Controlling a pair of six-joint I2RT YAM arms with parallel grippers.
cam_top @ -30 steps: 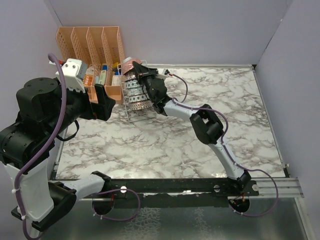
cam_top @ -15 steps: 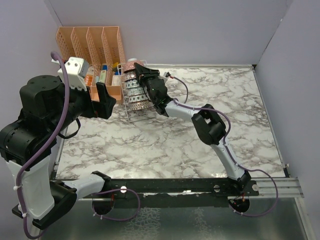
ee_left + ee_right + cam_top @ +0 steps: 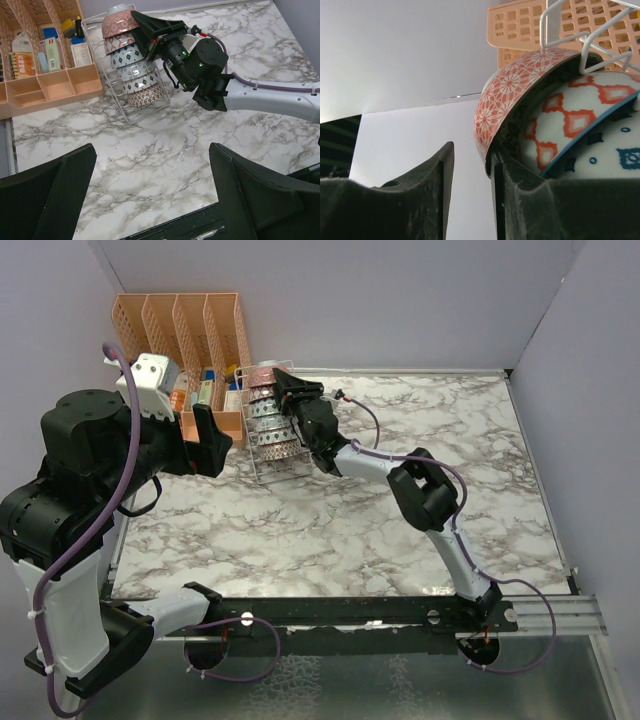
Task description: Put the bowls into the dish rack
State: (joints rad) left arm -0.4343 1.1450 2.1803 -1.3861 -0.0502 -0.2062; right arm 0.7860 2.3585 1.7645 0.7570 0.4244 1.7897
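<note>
Overhead and wrist views of a marble table (image 3: 400, 530) with a wire rack (image 3: 131, 118) at its far left, just beside a peach organiser (image 3: 180, 320). The bowls stand on edge in the rack, packed in a leaning row; none lies on the table. The farthest is a pink bowl (image 3: 512, 85) with a white flower pattern. It rests against a red-diamond bowl (image 3: 555, 120), and a white wire of the rack crosses its rim.

The right gripper (image 3: 471, 149) reaches across to that pink bowl from the right. Its fingers are apart by a narrow gap with bare wall showing through. The bowl's rim sits right at the inner face of one finger, touching or nearly so, but not pinched. The left gripper (image 3: 152, 146) hangs high over the near left of the table, fingers spread wide, holding nothing.

The step in hand looks like letting go of the last bowl. To do it well, the fingers should spread further until both are plainly off the rim. The arm should then back out along the line of its fingers, to the right and toward the near side, with no sideways drag — the row leans, and a nudge at the rim could tip the pink bowl out of its slot or shift the light rack. The wire close to the finger is the thing to miss
</note>
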